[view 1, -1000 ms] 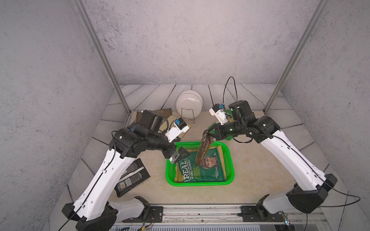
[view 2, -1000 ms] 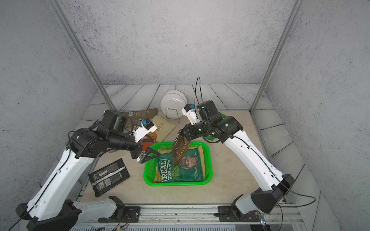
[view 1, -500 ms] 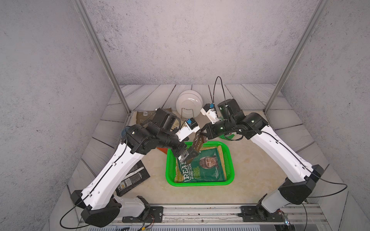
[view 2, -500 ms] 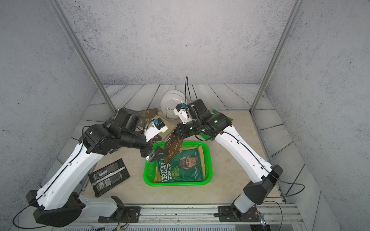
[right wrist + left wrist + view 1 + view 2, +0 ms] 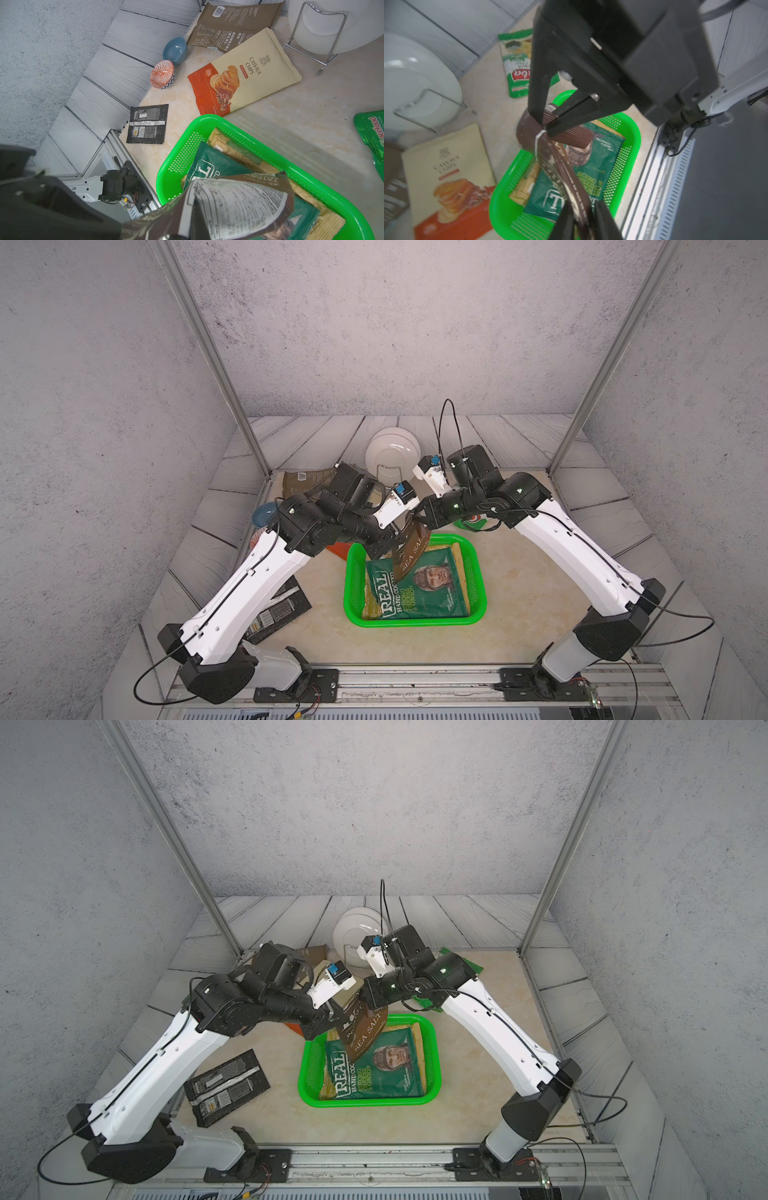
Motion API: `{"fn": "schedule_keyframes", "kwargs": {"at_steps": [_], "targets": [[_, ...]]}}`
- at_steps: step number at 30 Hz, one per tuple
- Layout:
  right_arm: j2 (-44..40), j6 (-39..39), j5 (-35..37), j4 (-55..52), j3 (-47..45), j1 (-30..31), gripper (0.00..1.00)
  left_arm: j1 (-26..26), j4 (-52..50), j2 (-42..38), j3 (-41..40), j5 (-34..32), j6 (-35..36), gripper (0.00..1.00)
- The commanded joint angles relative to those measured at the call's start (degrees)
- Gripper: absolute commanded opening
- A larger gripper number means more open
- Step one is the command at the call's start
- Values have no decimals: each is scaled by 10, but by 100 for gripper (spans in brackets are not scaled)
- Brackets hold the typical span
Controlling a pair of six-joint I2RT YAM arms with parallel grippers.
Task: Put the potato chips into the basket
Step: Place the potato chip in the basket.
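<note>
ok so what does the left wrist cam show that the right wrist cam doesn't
Only the left wrist view shows the grips clearly: the right gripper clamped on the top seal of the brown bag, and the left gripper closed on it lower down.
Only the right wrist: the blue bowl, the red-patterned bowl and the black bag.
Both: the brown bag, the green basket, the dark green bag in it, and the cream-and-orange bag outside it.

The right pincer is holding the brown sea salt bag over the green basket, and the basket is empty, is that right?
Not empty. Both top views show a dark green chip bag lying in the basket, with a tan bag under it. The rest is right: the right pincer holds the brown sea salt bag over the basket.
</note>
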Motion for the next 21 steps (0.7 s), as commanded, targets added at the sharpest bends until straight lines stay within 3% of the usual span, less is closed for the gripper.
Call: {"fn": "schedule_keyframes", "kwargs": {"at_steps": [1, 11, 18, 21], "targets": [[10, -13, 3, -3, 26, 3, 0, -3, 11, 6, 5, -32, 2, 0], [-23, -16, 72, -19, 21, 1, 50, -1, 7, 8, 44, -27, -19, 0], [-122, 5, 100, 40, -80, 1, 62, 3, 23, 23, 69, -73, -73, 0], [-189, 18, 96, 106, -168, 3, 74, 7, 37, 20, 70, -80, -92, 0]]}}
